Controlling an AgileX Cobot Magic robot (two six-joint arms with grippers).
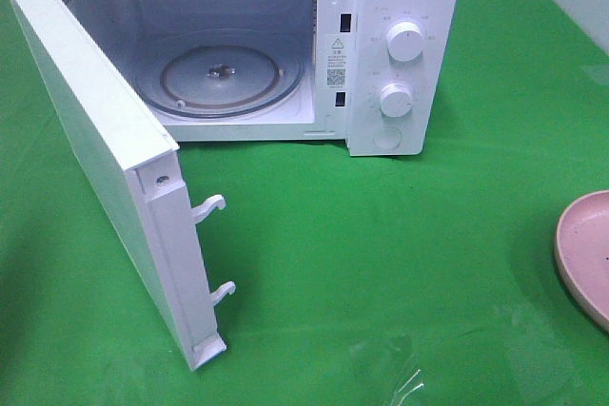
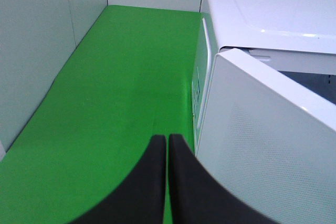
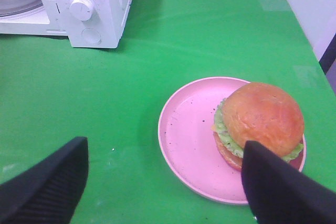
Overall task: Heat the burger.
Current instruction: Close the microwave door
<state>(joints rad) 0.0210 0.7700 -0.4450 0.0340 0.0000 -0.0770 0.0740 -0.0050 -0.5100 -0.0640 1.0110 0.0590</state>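
The left gripper (image 2: 167,145) is closed, its two dark fingers (image 2: 149,182) pressed together with nothing between them. It hangs above the green cloth (image 2: 121,77), just beside the outer face of the open microwave door (image 2: 268,150). The right gripper (image 3: 163,177) stands wide apart and grips nothing; one of its fingers (image 3: 47,182) is over bare cloth, the other overlaps the near edge of the burger (image 3: 262,119) in the wrist view, and whether it touches cannot be told.

The burger sits on the pink plate (image 3: 189,140), toward one side of it rather than in the middle, bun on top and lettuce showing under it. The plate lies on the cloth well apart from the microwave (image 1: 381,54), to its right in the high view, where only the plate's rim shows at the frame edge. The microwave's door is swung fully open to the left, two latch hooks (image 1: 211,206) sticking out of its edge. Inside, the glass turntable (image 1: 224,78) is bare. Two white knobs (image 1: 404,42) sit on the front panel
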